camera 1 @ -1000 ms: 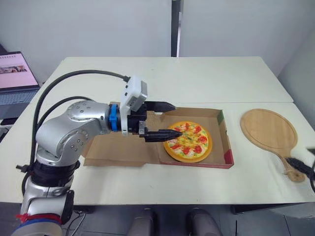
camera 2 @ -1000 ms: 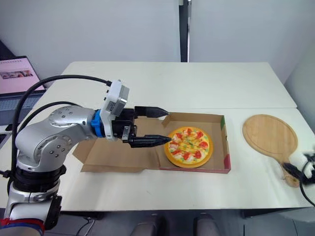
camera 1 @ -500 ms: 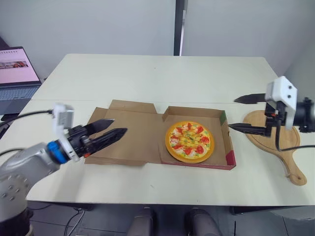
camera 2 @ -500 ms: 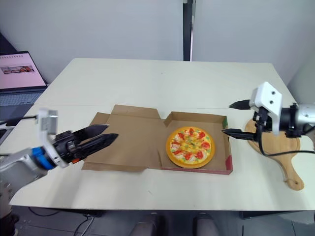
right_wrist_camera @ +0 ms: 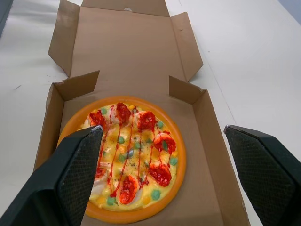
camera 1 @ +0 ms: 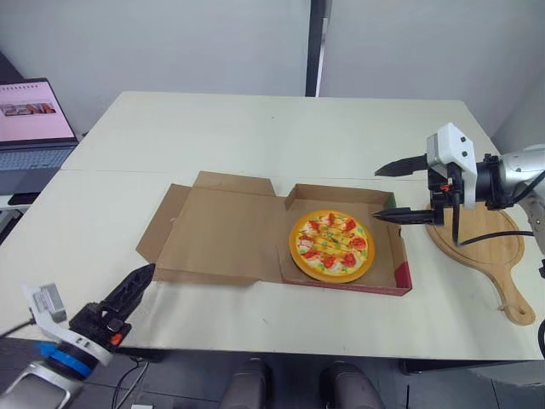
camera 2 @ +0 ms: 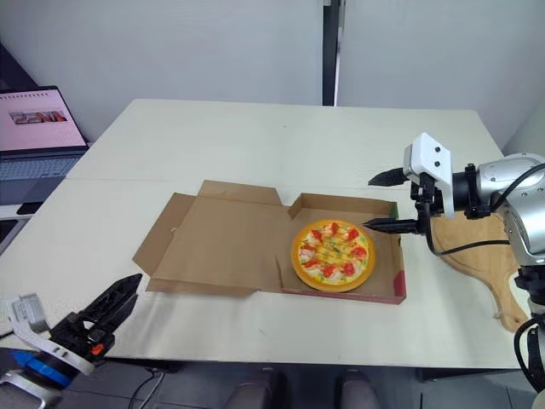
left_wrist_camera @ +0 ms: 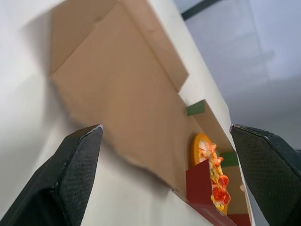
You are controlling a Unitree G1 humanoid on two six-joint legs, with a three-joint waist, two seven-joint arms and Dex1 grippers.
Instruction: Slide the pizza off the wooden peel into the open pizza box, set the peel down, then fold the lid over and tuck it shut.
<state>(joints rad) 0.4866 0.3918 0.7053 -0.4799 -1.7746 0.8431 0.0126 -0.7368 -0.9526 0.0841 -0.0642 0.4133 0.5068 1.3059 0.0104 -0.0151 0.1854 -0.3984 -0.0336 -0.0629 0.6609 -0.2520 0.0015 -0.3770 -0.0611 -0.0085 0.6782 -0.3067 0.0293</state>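
Pizza [camera 1: 331,244]: sits flat inside the tray of the pizza box [camera 1: 343,285], centre-right of the head view.
Peel [camera 1: 487,248]: lies bare on the table [camera 1: 255,136] at the right edge, just beside the box, with its handle pointing to the lower right.
Lid [camera 1: 223,235]: folded fully back and lying flat to the left of the tray, with its side flaps spread.
Right gripper [camera 1: 375,196]: hovers over the tray's right wall with its jaws wide and nothing between them.
Left gripper [camera 1: 140,281]: low in the lower-left corner, off the table's front edge and close to the lid's near-left corner; the wrist view shows its jaws spread wide and empty.
Done, judging by the layout: the pizza is in the box and the peel is set down.
Left to do: fold the lid over the pizza and tuck it shut, and neither gripper is touching the cardboard yet.
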